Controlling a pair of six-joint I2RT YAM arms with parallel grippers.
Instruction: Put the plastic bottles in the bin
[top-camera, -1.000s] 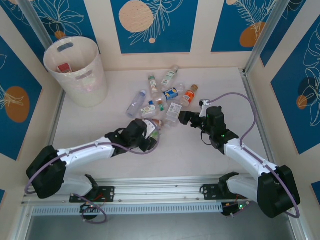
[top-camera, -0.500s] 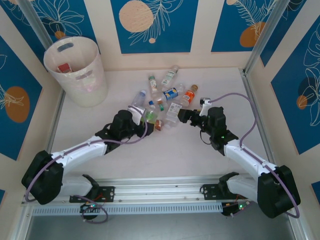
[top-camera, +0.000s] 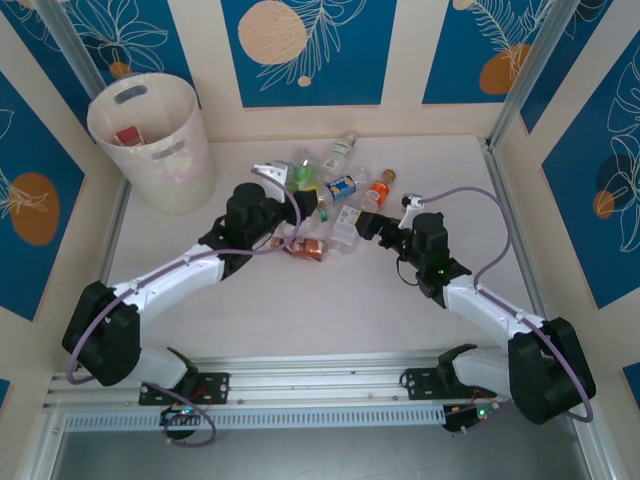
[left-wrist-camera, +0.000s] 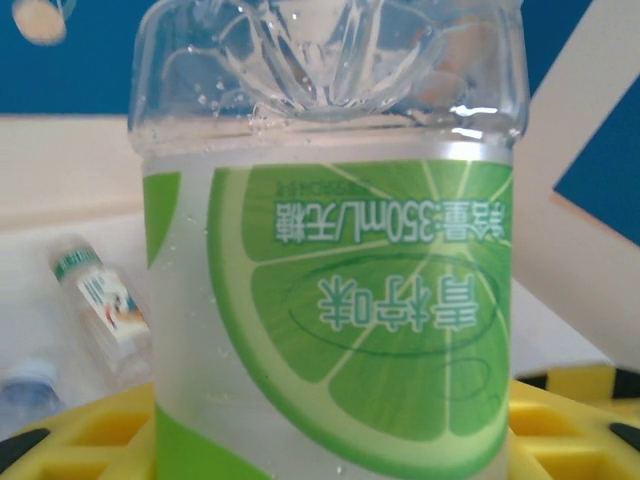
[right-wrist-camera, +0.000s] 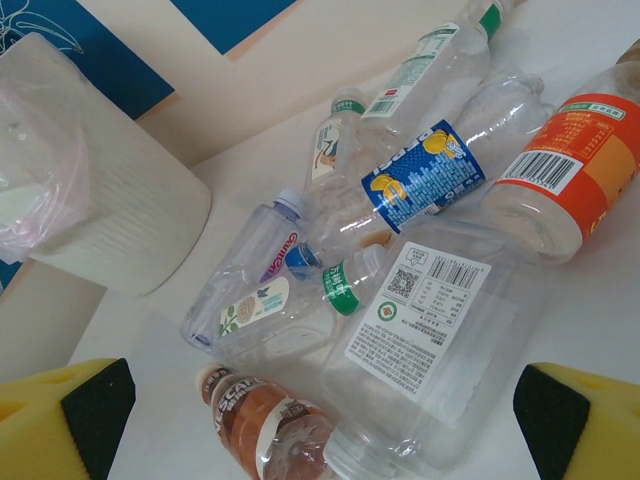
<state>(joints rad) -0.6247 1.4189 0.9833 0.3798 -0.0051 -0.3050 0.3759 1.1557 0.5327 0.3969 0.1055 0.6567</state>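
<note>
My left gripper is shut on a clear bottle with a lime-green label, held off the table above the pile; its yellow fingers show under the bottle. The bin, a tall whitish basket, stands at the far left with a red-labelled item inside. Several bottles lie in a heap mid-table: a blue-labelled one, an orange one, a brown one and a big clear one with a white label. My right gripper hangs open just before the big clear bottle and the brown one.
The bin also shows at the left of the right wrist view, with a pink bag liner. Blue-and-cream walls enclose the table on three sides. A metal rail runs along the near edge by the arm bases.
My left gripper has moved away from the near edge toward the far side of the pile, rising with the green-labelled bottle in it. The right gripper has edged slightly closer to the pile.
</note>
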